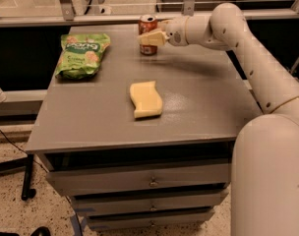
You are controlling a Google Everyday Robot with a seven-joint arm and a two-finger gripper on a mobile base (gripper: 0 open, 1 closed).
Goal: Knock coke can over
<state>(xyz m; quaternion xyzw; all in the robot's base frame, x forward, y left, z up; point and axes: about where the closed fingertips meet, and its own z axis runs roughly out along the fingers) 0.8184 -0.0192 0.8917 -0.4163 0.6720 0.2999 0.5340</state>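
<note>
Two closed fingers [151, 37] touch coke can [147, 23].

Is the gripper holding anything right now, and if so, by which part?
It cannot be told. The gripper is level with the middle of the upright coke can and overlaps it, but whether it has a hold is not visible.

The white arm [260, 68] rises from the robot's rounded body [270, 176] at 4 o'clock in the view. It runs up toward 1 o'clock to a bent elbow [227, 18], where it turns to reach roughly level toward 9 o'clock. Its thick wrist [184, 31] ends in the pale hand [150, 37], which sits near 12 o'clock of the view and points toward 9 o'clock with a slight downward tilt.
</note>
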